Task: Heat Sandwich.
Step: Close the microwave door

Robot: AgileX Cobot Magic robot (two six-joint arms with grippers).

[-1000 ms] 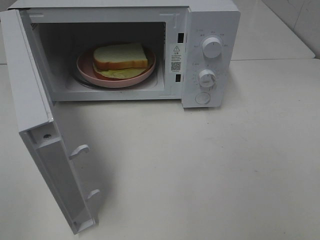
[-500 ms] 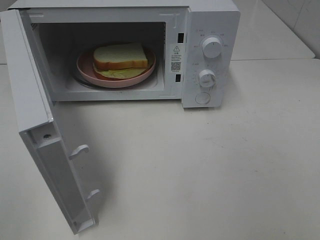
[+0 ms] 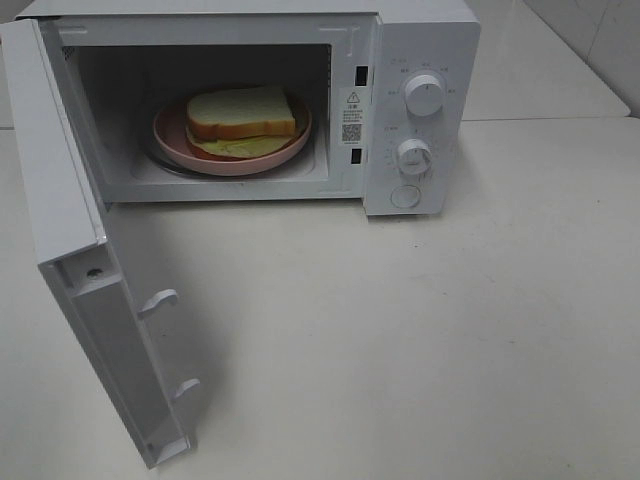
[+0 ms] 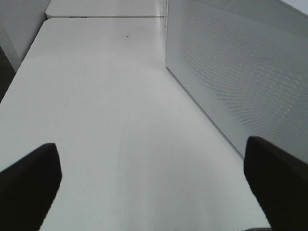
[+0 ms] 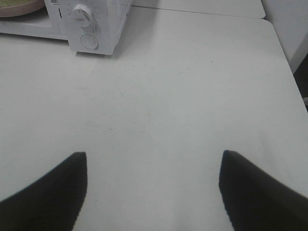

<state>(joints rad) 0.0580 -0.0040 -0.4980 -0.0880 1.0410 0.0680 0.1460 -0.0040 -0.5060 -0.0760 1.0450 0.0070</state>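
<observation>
sandwich (image 3: 242, 112) inside, door (image 3: 105, 320) open, left fingers (image 4: 29, 183) and right fingers (image 5: 48, 192) wide, empty; a hard door push could slide the microwave (image 3: 430, 50).

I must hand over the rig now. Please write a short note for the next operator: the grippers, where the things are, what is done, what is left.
Left gripper: fingers wide open, empty, over the table.
Right gripper: fingers open, empty, over the table, away from the microwave.
Sandwich: on the pink plate, inside the microwave.
Done: the sandwich is loaded.
Left: shut the door, which stands wide open, then probably set the knobs.
</observation>
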